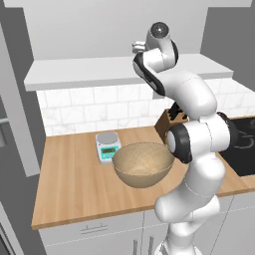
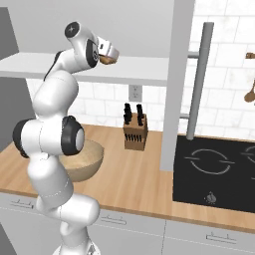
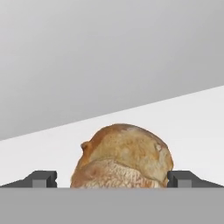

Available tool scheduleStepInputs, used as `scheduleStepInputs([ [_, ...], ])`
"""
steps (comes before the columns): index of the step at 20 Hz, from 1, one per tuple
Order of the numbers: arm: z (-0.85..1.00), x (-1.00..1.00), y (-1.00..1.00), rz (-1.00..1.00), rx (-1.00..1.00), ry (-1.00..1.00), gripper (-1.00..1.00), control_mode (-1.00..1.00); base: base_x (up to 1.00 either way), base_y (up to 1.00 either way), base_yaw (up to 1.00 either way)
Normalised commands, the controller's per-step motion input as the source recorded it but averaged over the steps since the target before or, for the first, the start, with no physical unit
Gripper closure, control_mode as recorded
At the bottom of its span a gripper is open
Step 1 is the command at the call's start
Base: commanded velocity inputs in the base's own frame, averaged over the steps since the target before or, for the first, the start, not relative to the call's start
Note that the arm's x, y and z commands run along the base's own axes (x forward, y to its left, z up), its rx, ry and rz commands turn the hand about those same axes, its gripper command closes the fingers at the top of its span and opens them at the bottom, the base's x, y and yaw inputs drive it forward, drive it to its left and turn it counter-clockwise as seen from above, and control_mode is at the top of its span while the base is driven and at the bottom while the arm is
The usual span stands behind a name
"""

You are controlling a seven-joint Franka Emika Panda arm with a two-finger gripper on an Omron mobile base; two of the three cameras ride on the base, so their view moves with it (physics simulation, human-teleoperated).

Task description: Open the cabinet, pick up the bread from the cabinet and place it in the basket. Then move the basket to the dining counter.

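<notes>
The cabinet stands open, and its pale shelf [image 1: 94,69] juts out above the worktop. A golden-brown bread roll [image 3: 124,157] lies on that shelf. My gripper [image 3: 112,178] is open, with one fingertip on each side of the roll and not pressing on it. From the right, the gripper [image 2: 107,54] reaches onto the shelf over the bread [image 2: 105,60]. The hand [image 1: 138,47] is up at shelf height. The tan woven basket [image 1: 143,164] sits on the wooden worktop below; the arm partly hides the basket [image 2: 84,160]. The dining counter is out of view.
A white-and-teal scale [image 1: 107,146] stands just left of the basket. A knife block [image 2: 135,132] is at the back. An open cabinet door [image 2: 174,84] with a bar handle [image 2: 198,79] hangs beside the black stove [image 2: 214,169]. The other door [image 1: 15,99] is at the left.
</notes>
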Motion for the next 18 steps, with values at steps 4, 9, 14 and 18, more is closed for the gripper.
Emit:
scheduleStepInputs([
  [4,-0.28,0.00,-0.06,0.00,0.00,0.00,-1.00,-1.00,0.00,0.00,0.00],
  [9,-0.23,0.07,-0.01,-0.01,0.00,0.00,-1.00,-1.00,0.00,0.00,0.00],
  [14,-0.06,0.23,0.00,0.00,0.00,0.00,1.00,-1.00,0.00,0.00,0.00],
  [18,-0.02,0.04,-0.16,0.00,-0.01,0.00,1.00,-1.00,0.00,0.00,0.00],
])
